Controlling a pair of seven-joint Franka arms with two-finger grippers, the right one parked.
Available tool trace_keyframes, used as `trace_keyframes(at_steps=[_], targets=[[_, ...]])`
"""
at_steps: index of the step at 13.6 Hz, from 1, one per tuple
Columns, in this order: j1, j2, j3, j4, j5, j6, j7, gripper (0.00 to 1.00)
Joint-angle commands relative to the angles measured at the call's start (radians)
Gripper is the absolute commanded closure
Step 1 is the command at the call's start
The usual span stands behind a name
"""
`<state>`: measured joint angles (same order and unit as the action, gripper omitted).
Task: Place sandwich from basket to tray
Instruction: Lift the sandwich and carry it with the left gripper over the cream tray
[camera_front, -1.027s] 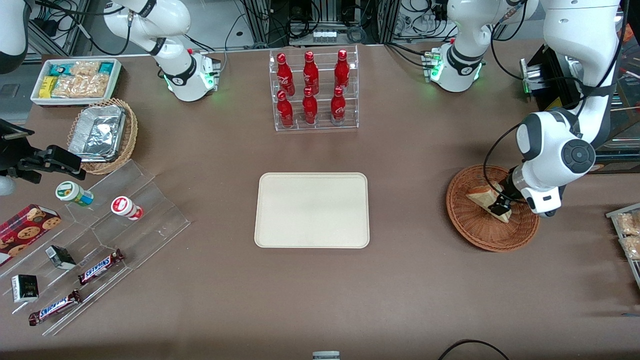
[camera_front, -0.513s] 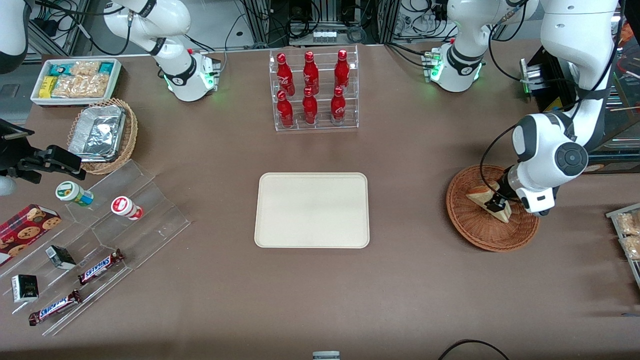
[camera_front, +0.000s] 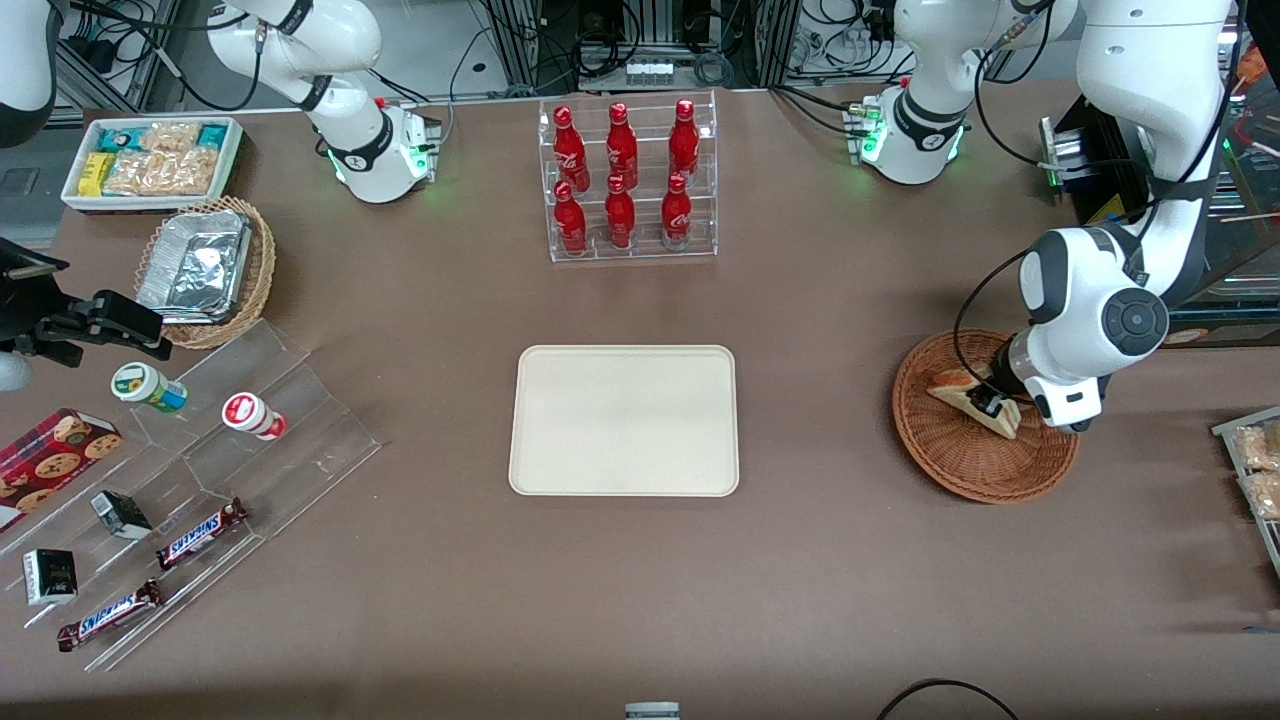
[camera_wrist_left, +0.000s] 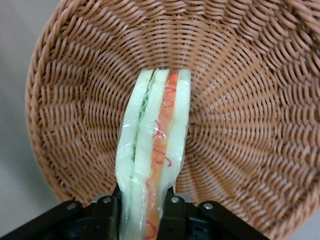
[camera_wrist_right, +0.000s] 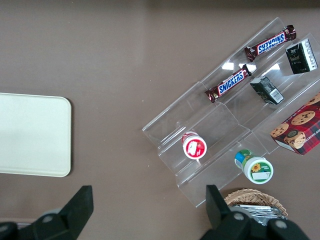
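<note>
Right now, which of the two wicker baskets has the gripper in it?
The reddish-brown round wicker basket, where the gripper grips the triangular sandwich; the tan one holds foil.

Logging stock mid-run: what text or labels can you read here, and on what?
"SNICKERS": two bars on the clear stepped stand.
Red bottles: white script unreadable.
Cups, black boxes, cookie box: unreadable.
Sandwich, held by the gripper in the basket: no label.

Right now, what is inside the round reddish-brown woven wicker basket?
Inside the round reddish-brown woven wicker basket: only the triangular pale-bread sandwich, gripped by the left arm's gripper above the weave. The basket part beneath the wrist is covered.
</note>
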<state>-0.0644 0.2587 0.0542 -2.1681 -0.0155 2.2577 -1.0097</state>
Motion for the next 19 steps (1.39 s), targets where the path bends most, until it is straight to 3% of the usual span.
trace_keyframes(at_steps=[1,4,7,14,19], targets=[[-0.028,-0.058,0.003,0.065,0.048,-0.154,-0.004,0.86],[-0.093,-0.067,0.001,0.189,0.103,-0.346,0.010,0.86],[-0.181,-0.065,0.001,0.283,0.103,-0.428,0.017,0.86],[-0.431,-0.016,0.000,0.402,0.095,-0.422,0.014,0.86],[-0.604,0.149,0.000,0.562,0.088,-0.329,0.002,0.86]])
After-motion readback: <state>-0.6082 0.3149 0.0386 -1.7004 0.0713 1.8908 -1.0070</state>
